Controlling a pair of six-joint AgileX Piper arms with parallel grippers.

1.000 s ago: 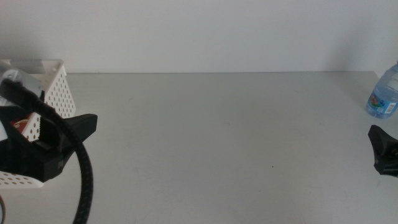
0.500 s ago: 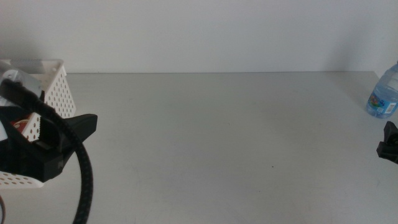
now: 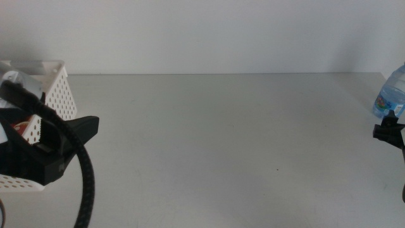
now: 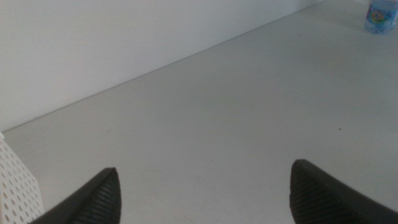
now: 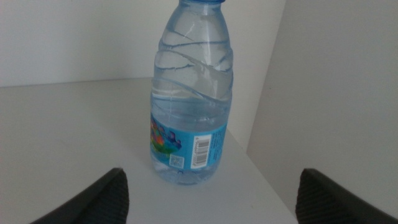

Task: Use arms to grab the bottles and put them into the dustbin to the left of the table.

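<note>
1. two grippers show in the middle view: the left gripper (image 3: 79, 130) at the left edge of the table (image 3: 215, 139), the right gripper (image 3: 389, 130) at the right edge.
2. the left gripper sits just beside the dustbin (image 3: 60, 95), on its near right side, with a thick black cable (image 3: 85, 183) looping down from it toward the near edge.
3. in the left wrist view its jaws stand wide apart with nothing between them, only bare table (image 4: 217, 124) ahead and a corner of the perforated bin wall (image 4: 15, 186) at one side.
4. inside the dustbin something red and white (image 3: 24, 128) shows behind the arm; what it is cannot be told from here.
5. the water bottle (image 3: 392, 95) stands upright at the far right of the table, partly cut by the picture edge; the left wrist view catches it far off (image 4: 380, 15).
6. the right gripper is just on the near side of that bottle, close to it.
7. in the right wrist view the bottle (image 5: 189, 106) stands straight ahead, clear, with a blue label and barcode, near the table's corner; the right jaws are spread wide on either side of it, not touching it and holding nothing.
</note>
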